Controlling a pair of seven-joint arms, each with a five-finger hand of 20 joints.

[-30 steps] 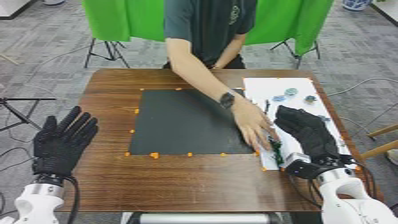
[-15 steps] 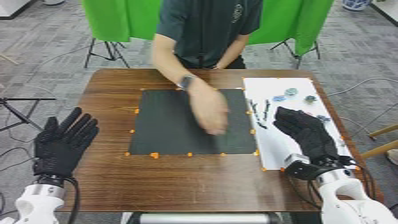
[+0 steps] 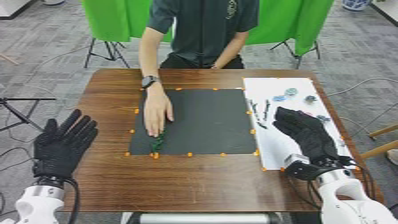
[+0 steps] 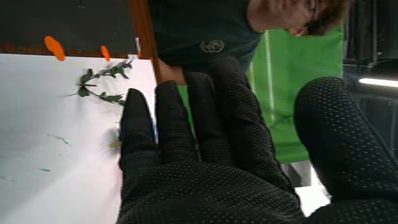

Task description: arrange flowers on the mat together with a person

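While a person's hand (image 3: 157,111) lies palm-down over the L side of the dark mat (image 3: 209,122), fingertips at the far end of a green sprig (image 3: 157,146), your R hand (image 3: 306,134) is over the white sheet (image 3: 276,159), R of the mat. That sprig sits by the mat's near L corner, well apart from your R hand and nearer your L hand (image 3: 60,152), w/ the mat's L edge b/w them. Your L hand is at the table's (image 3: 204,187) L side, fingers straight & a bit spread, nothing held. Two thin leafy stems (image 3: 256,108) lie on the sheet's L part, b/w the mat and your R fingers. Blue flowers (image 3: 279,98) are just past your R fingertips; a darker flower (image 3: 310,99) is farther R, and another bloom (image 3: 322,118) is just R of the hand. In the R wrist view, your R hand (image 4: 209,192) has its fingers straight & close together, thumb set off to one side, pinching nothing; a curved leafy stem (image 4: 87,80) lies on the sheet near the fingers, nr the orange markers (image 4: 54,48).
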